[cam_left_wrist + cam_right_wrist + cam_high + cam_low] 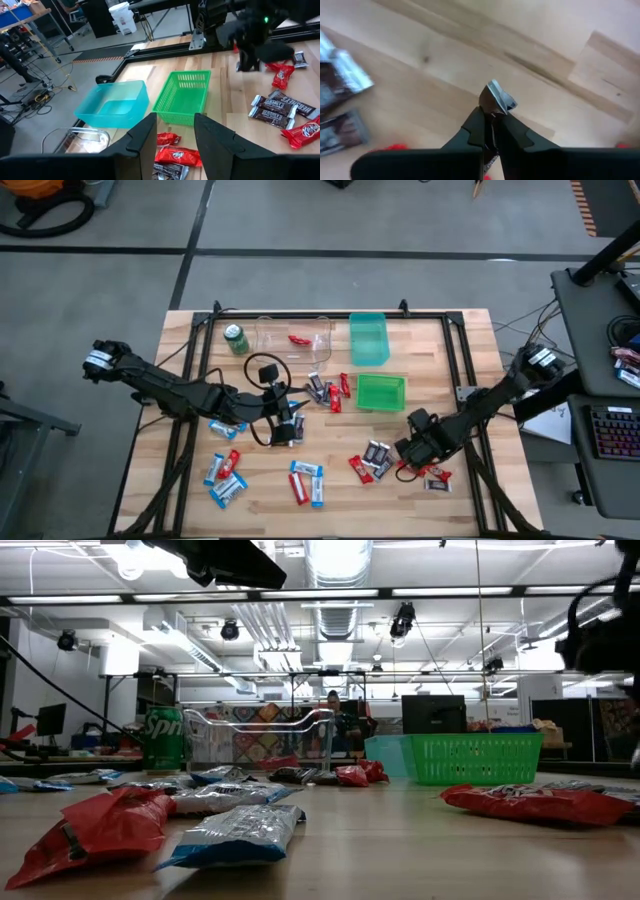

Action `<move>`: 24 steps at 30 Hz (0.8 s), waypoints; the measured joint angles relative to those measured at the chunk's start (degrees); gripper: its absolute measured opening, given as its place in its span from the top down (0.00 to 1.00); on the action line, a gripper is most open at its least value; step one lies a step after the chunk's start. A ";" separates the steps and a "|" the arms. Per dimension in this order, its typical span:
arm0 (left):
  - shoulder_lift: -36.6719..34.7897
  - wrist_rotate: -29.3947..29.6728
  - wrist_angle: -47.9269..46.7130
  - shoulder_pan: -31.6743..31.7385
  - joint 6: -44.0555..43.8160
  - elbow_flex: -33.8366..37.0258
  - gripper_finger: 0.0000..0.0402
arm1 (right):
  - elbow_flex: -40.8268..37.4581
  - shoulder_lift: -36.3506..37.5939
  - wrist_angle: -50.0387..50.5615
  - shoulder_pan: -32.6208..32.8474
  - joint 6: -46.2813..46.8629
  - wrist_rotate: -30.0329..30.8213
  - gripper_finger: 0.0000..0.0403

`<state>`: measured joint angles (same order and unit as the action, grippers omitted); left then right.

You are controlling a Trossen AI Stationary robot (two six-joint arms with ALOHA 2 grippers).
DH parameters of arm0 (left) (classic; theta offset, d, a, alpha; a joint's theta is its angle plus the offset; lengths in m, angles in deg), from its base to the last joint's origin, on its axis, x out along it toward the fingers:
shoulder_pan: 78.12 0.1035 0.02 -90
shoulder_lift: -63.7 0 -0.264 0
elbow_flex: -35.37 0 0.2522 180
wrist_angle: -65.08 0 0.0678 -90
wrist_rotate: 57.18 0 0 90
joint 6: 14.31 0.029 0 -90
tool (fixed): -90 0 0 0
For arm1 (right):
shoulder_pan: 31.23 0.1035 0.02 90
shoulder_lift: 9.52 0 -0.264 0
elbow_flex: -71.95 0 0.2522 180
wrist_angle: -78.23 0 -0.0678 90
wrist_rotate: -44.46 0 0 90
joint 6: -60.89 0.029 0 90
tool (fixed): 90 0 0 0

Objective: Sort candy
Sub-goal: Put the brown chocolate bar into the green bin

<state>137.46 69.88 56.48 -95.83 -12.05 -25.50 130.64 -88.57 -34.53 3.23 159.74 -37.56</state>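
Wrapped candy lies scattered on the wooden table: blue-and-white bars (226, 483), red bars (299, 488) and dark bars with silver ends (377, 452). My right gripper (414, 450) points down at the near right and is shut on a dark, silver-ended candy (499, 98). My left gripper (175, 135) hovers open over the table's middle above red bars (176, 156), with nothing between its fingers. At the back stand a clear bin (295, 335) holding one red candy, a teal bin (368, 338) and a green basket (381, 392). My right gripper pinches the dark candy between its two fingers, which come from above, pointing down. The wrapper's crimped silver end (501, 99) sticks out past the fingertips (476, 125); the rest of the bar is hidden between the fingers. Whether the candy is clear of the table, I cannot tell.
A green drink can (236, 340) stands at the back left beside the clear bin. More dark and red bars (327, 390) lie between the bins and my left gripper. A black frame (460, 360) borders the table. Bare wood lies along the near edge, in the middle.
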 joint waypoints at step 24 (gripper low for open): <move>0.00 -0.04 0.42 -0.02 -1.50 0.00 0.72 | 0.54 15.73 -10.85 -22.98 -70.88 20.16 0.97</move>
<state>137.46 69.84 56.90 -95.85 -13.56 -25.50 131.18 -72.84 -45.38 -19.76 88.86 -17.41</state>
